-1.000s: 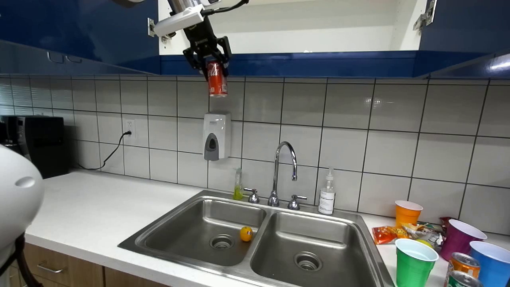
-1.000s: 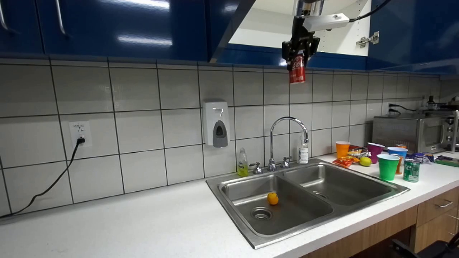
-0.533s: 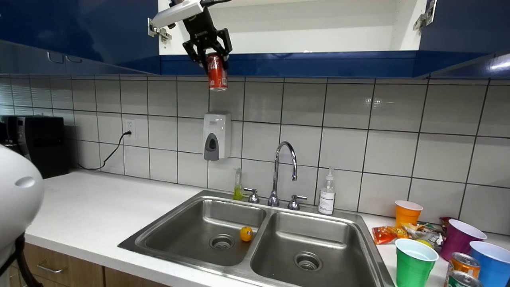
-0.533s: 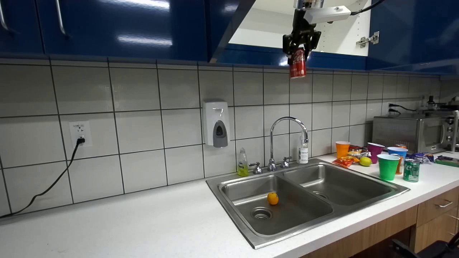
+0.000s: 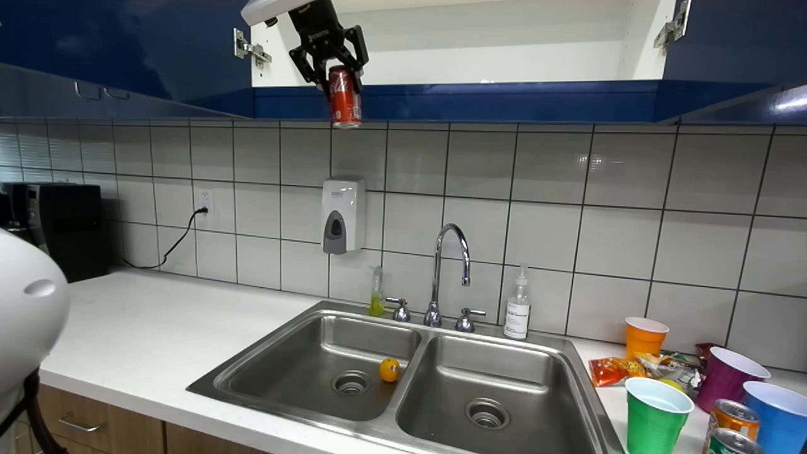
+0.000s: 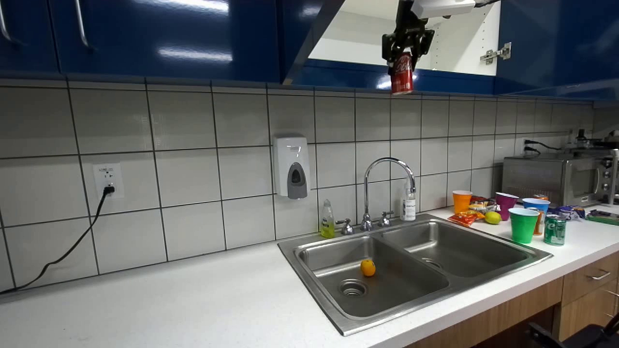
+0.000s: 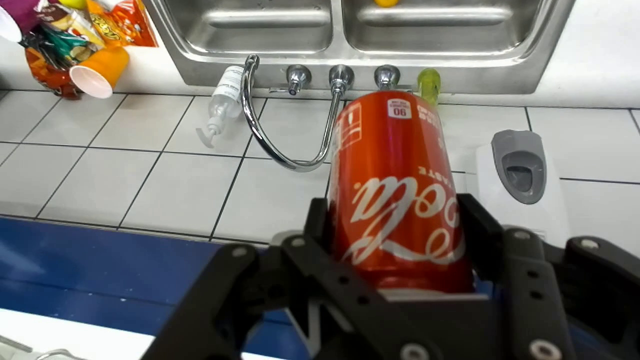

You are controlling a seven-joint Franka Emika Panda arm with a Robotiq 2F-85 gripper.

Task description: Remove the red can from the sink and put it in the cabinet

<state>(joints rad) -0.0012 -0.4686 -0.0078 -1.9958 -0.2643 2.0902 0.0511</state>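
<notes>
The red can (image 5: 345, 104) is up in the air, and the claw (image 5: 344, 87) has it pinched from both sides, plain to see in the wrist view! It hangs nearly upright, outside the cabinet (image 5: 492, 47) and in front of its blue lower edge, well above the sink (image 5: 408, 378). The cabinet stands open, white inside.

Down in the sink, one basin (image 5: 296, 375) carries a single round orange thing (image 5: 389, 370), just beside the drain (image 5: 351, 382); the other basin (image 5: 523, 378) has a drain of its own. Two basins, two drains, one faucet (image 5: 436, 271), two handles (image 5: 465, 320).

At the back edge, the clear bottle (image 6: 328, 224), yellow-green liquid in its lower part, and the pump bottle (image 5: 517, 315), white label, one either side of the faucet: two. A single dispenser (image 5: 343, 208) hangs on the tiled wall (image 5: 555, 164).

Over to the worktop (image 5: 157, 328): orange cup (image 5: 643, 340), purple cup (image 5: 728, 381), blue cup (image 5: 782, 413), green cup (image 5: 656, 416), that's four, all mouth up! What lies at the bottom of them, I cannot tell. Green can (image 6: 554, 231) and orange can (image 5: 737, 413) stand close by, making at least three cans with the red one. Packets (image 5: 610, 372) bunch by the orange cup, overlapping too much to count, one yellow-green fruit (image 6: 493, 217) beside them.
</notes>
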